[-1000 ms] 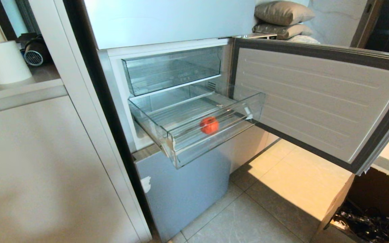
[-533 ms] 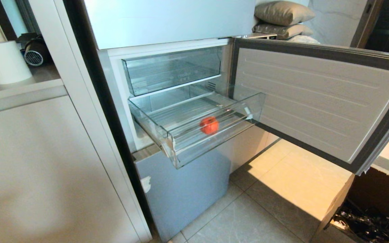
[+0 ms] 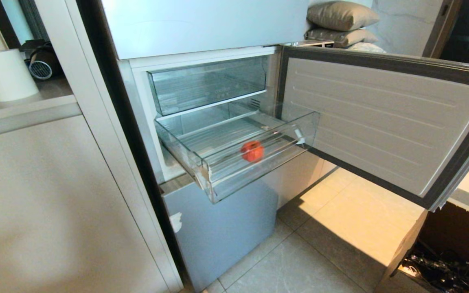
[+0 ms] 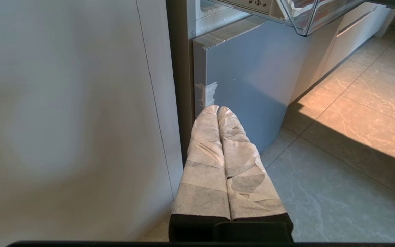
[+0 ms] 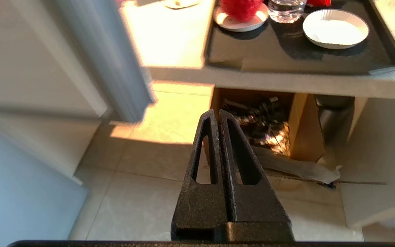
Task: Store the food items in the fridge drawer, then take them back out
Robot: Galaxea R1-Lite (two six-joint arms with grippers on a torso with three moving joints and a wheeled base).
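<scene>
Retrieval looked like the step in hand: 1 apple (image 3: 252,151) lay in the pulled-out fridge drawer (image 3: 259,173). Right gripper (image 5: 217,115), fingers pressed together and empty, hung low over the floor; it needed raising and opening. Left gripper (image 4: 217,109) sat closed, parked.

I see the red apple (image 3: 252,151) resting on the ribbed floor of the clear fridge drawer (image 3: 259,173), near its stepped front wall. The drawer is pulled out of the silver-blue fridge (image 3: 222,228), whose middle door stands open.
</scene>
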